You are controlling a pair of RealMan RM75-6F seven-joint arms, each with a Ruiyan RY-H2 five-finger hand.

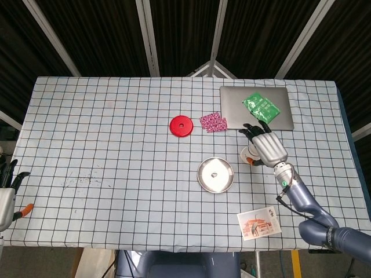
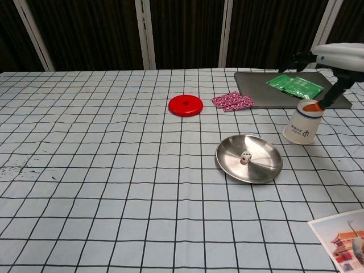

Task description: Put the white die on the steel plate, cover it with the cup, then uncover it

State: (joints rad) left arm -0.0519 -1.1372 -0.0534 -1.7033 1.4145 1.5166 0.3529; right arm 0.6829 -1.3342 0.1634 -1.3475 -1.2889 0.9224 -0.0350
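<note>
The white die (image 2: 245, 158) lies in the steel plate (image 2: 263, 166) near the table's middle; from the head view the die (image 1: 214, 173) shows as a small speck in the plate (image 1: 224, 182). A white paper cup (image 2: 302, 125) stands upside down to the plate's right. My right hand (image 2: 335, 61) hovers over the cup with fingers spread, an orange fingertip just above the cup's base. Seen from the head view, the right hand (image 1: 266, 145) hides most of the cup (image 1: 248, 156). My left hand (image 1: 8, 192) hangs at the table's left edge, fingers apart and holding nothing.
A red disc (image 2: 185, 104) and a pink patterned packet (image 2: 232, 101) lie behind the plate. A grey laptop (image 2: 257, 94) with a green packet (image 2: 294, 85) on it sits at the back right. A photo card (image 2: 341, 236) lies at the front right.
</note>
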